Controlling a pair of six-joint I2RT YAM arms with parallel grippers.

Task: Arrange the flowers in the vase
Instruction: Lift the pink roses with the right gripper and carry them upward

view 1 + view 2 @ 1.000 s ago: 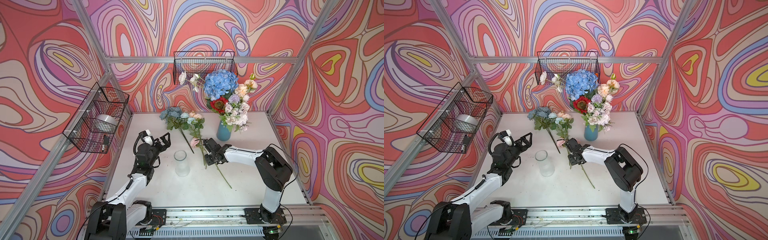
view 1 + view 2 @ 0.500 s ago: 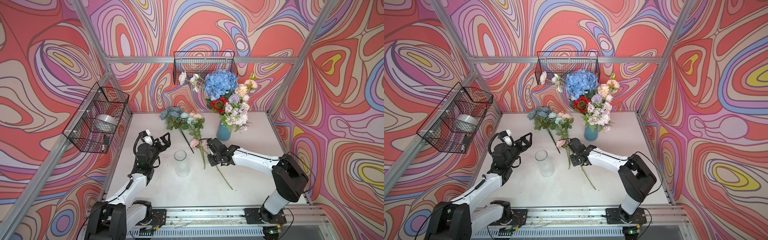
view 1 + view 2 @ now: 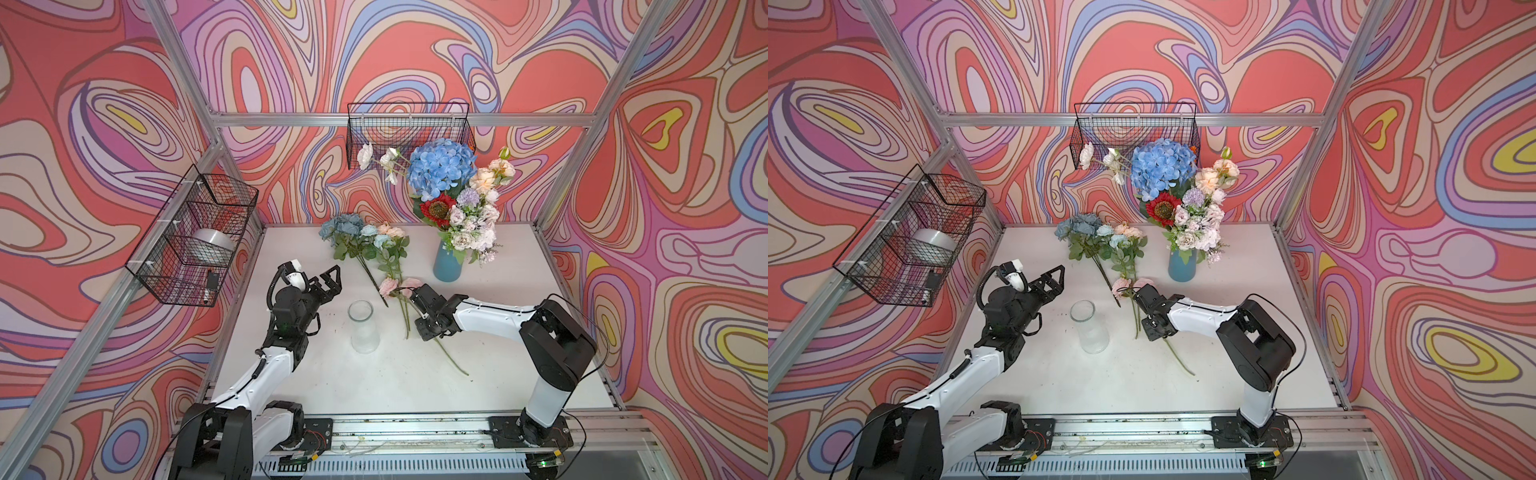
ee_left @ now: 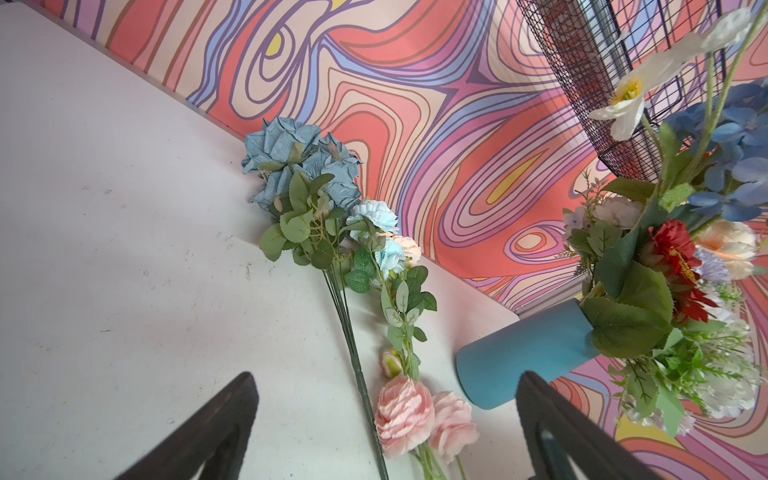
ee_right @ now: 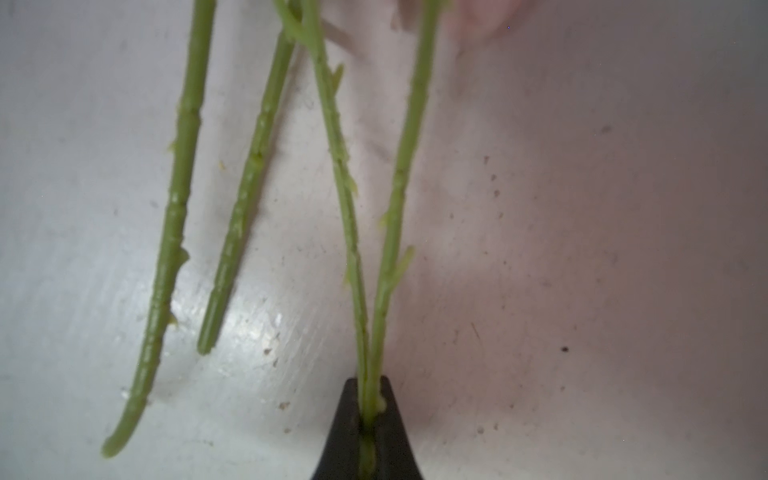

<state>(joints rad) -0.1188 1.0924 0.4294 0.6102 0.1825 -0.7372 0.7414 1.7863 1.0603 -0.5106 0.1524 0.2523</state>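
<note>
The right claw (image 5: pixel 368 399) is squeezed shut on two thin green stems (image 5: pixel 390 232). They are pressed side by side between its black fingers. Two loose stems (image 5: pixel 174 232) lie just beside them on the white tabletop (image 3: pixel 353 386). That makes four stems in the right wrist view. In both top views the held stems lead to two pink blooms (image 3: pixel 397 286) near the middle of the tabletop. One long stem end sticks out behind the claw, toward the front edge.

The left claw (image 3: pixel 334 279) is wide open and holds nothing. It hangs in the air over the left side of the tabletop.

There are two vases. A clear glass vase (image 3: pixel 363 328) stands upright between the two claws, near the middle. A blue vase (image 3: pixel 448 266) stands upright nearer the back edge, a bit to the right. It is packed with flowers (image 3: pixel 469 224). They include one big blue hydrangea (image 3: pixel 442 168) and one red sunflower (image 3: pixel 436 208). Cream, white, lilac and pale pink blossoms sit around them.

Two more bunches lie flat by the back edge. One is of dusty-blue roses (image 3: pixel 345 224). Just beside it is one of light blue and peach blossoms (image 3: pixel 384 237).

Two black wire baskets hang on the walls: the back basket (image 3: pixel 395 129) and the left basket (image 3: pixel 187 232).
</note>
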